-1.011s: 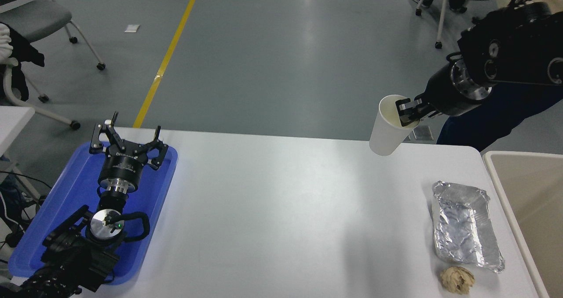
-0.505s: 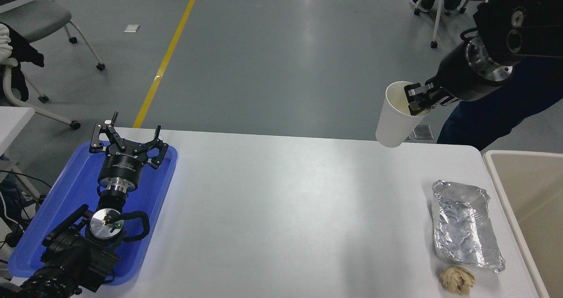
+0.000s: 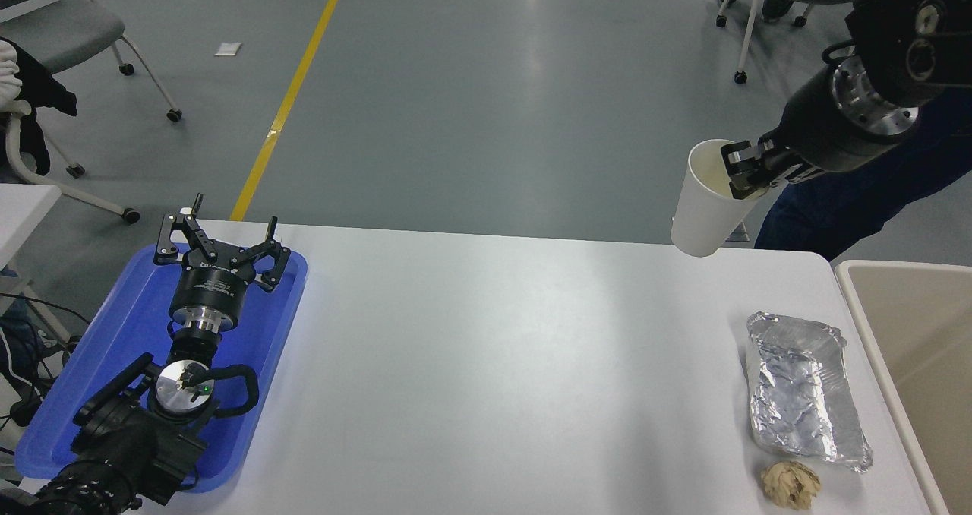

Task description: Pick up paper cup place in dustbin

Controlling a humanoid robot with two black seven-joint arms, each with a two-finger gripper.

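Right black gripper (image 3: 748,175) pinches the light, crushable white paper cup (image 3: 706,205) by its rim, left of the beige dustbin (image 3: 873,333); left gripper (image 3: 220,245) rests open.

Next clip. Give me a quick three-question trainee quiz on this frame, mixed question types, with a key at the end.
1. True or false: the cup stands on the table.
2. Which gripper grips the cup? A) left gripper B) right gripper C) neither
3. Fill in: beside the foil packet, at the table's near right, lies a crumpled tan paper ____.

Key
1. False: it hangs in the air above the table's far right edge, short of the dustbin, one finger inside its rim and one outside.
2. B: the left gripper is parked over the blue tray.
3. ball
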